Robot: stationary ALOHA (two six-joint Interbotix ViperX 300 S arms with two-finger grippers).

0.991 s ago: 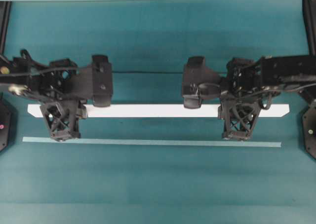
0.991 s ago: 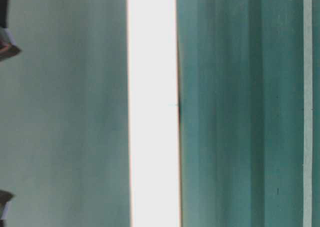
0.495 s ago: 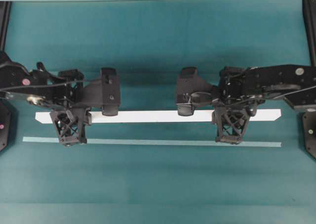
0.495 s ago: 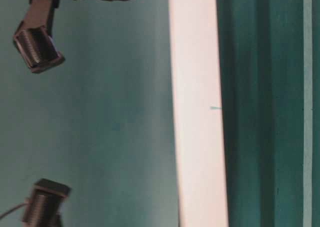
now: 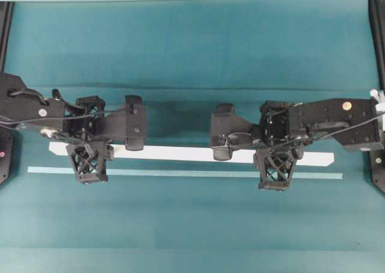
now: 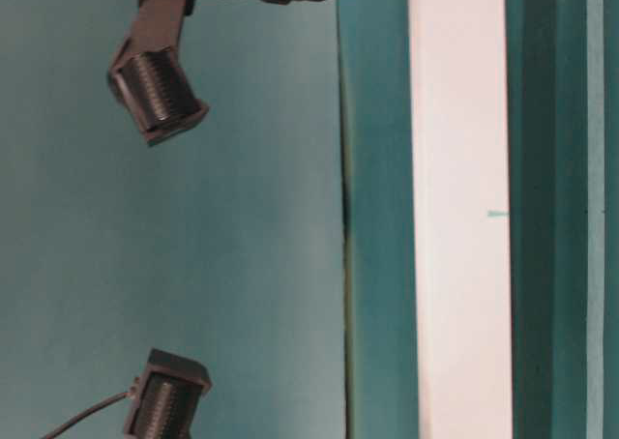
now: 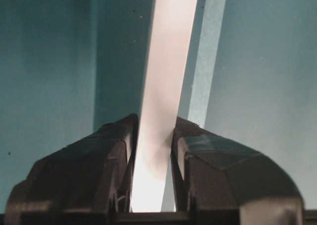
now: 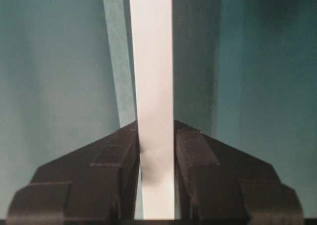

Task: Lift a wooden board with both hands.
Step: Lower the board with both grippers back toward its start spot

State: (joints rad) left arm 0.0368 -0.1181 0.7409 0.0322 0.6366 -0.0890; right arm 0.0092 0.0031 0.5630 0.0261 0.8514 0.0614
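step: two-arm carry | left gripper [image 7: 151, 150] and right gripper [image 8: 156, 145] each clamped on wooden board [image 5: 180, 153], above teal strip [image 5: 180, 173] | tip: move both ends evenly, keeping the board level

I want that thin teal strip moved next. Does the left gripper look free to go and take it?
Probably not yet: the left gripper has its jaws shut on the wooden board, though the teal strip lies bare beside it.

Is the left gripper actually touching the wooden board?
Touching. The left wrist view shows the left gripper closed on the wooden board, both fingers pressed against its faces with no gap.
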